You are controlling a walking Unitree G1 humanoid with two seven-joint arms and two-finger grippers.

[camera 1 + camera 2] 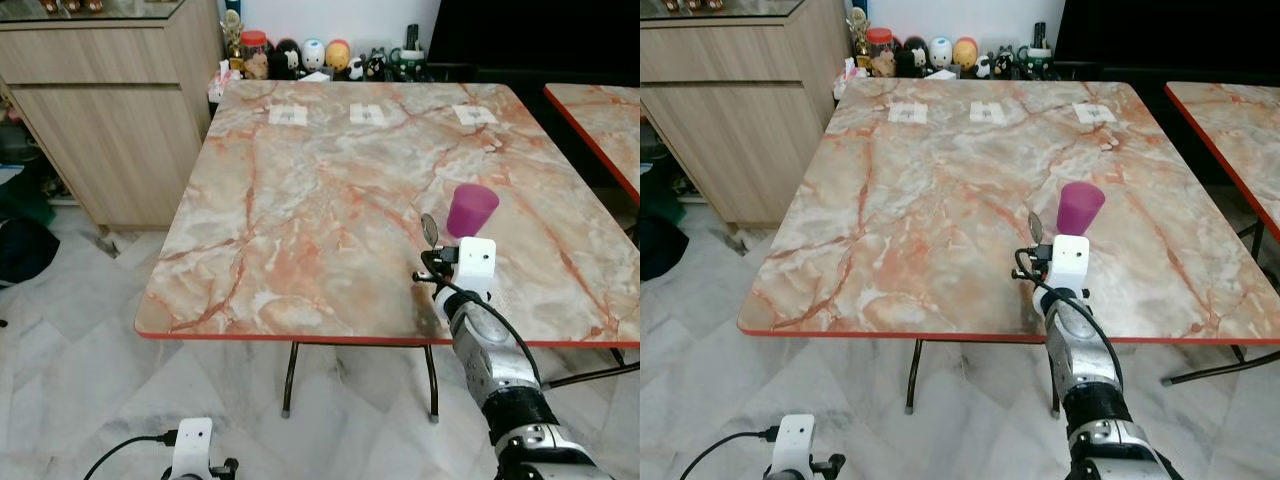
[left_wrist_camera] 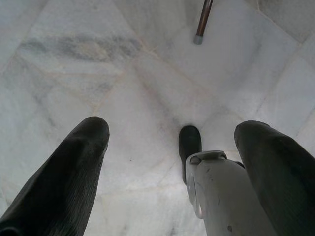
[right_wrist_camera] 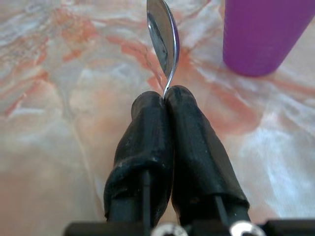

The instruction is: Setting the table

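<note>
So, counting things up: one spoon (image 3: 164,39) is being pinched at its handle by the right gripper (image 3: 165,96), jaws clenched tight on it, bowl sticking up past the fingertips. In the head views it's being held over the marble-patterned surface (image 1: 300,220), right of centre and close to the near red edge. One purple cup (image 1: 471,209) is being shown upright on the surface, just beyond the spoon and a touch to the right.

Three small white cards (image 1: 288,115) are being seen lined up along the far side of the surface, well apart from each other. Behind them, at the top centre of the frame, a row of little figurines (image 1: 312,53) is being kept against the wall; an exact count can't be made from here.

The left gripper (image 2: 170,142) is being held low at the bottom left of the head views, jaws spread wide and released, with pale marble floor tiles (image 2: 98,73) and one table leg's foot (image 2: 198,38) being seen past the fingers.

A second surface (image 1: 600,120) with the same pattern is being cut off at the right edge. A wooden cabinet (image 1: 110,100) is being shown at the upper left.
</note>
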